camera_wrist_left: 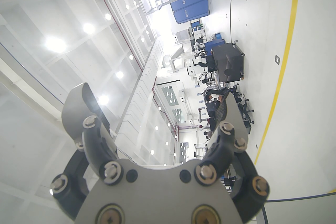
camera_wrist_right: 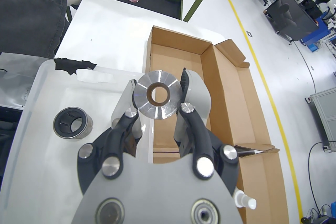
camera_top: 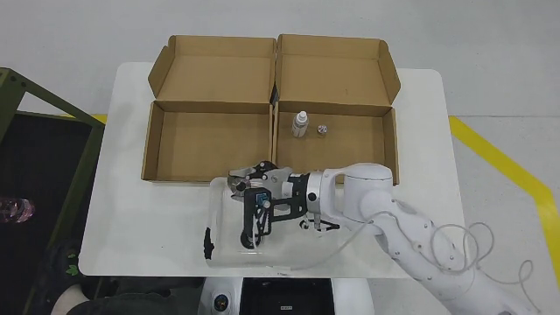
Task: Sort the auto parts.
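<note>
Above the clear tray (camera_wrist_right: 31, 109), the right gripper (camera_wrist_right: 158, 86) was clamped on a metal ring (camera_wrist_right: 143, 104), apparently mid-transfer; next it probably needed carrying over the left cardboard box (camera_wrist_right: 178, 59). The left gripper (camera_wrist_left: 155, 97) gaped wide, empty.

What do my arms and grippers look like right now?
The right arm is smooth white with a thin pale cable looping alongside. Both the right gripper and left gripper have silver plates, black linkages, silver bolts and grey fingers.

Legible text: none.
Marks on the blue cabinets (camera_wrist_left: 190, 5) and the black bearing (camera_wrist_right: 73, 123) are too small to read.
</note>
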Action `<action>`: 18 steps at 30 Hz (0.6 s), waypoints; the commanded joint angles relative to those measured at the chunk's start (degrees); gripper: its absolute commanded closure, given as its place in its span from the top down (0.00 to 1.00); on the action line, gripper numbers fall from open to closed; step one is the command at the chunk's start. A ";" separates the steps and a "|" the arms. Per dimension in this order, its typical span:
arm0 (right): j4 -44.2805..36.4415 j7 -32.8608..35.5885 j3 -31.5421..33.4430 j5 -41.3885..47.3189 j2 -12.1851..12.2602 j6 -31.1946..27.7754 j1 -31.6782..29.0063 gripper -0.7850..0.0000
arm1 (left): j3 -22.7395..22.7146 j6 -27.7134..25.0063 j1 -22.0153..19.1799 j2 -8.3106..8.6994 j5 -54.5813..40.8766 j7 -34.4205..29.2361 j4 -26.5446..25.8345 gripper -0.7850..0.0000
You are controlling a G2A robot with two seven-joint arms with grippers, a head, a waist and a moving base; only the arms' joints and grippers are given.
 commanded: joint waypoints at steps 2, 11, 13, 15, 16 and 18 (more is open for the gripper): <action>1.55 -0.08 -0.02 1.13 -0.37 0.96 1.22 0.00 | 0.00 0.00 0.00 0.00 0.00 0.00 0.00 1.00; 9.40 5.79 -2.59 7.72 -2.73 5.46 8.02 0.00 | 0.00 0.00 0.00 0.00 0.00 0.00 0.00 1.00; 12.48 7.32 -3.91 9.59 -3.68 6.40 10.71 0.00 | 0.00 0.00 0.00 0.00 0.00 0.00 0.00 1.00; 15.16 8.52 -5.25 10.87 -4.59 7.53 13.00 0.00 | 0.00 0.00 0.00 0.00 0.00 0.00 0.00 1.00; 16.59 9.13 -5.87 11.48 -5.06 8.14 14.14 0.00 | 0.00 0.00 0.00 0.00 0.00 0.00 0.00 1.00; 19.53 10.10 -7.08 12.81 -6.03 9.33 16.33 0.00 | 0.00 0.00 0.00 0.00 0.00 0.00 0.00 1.00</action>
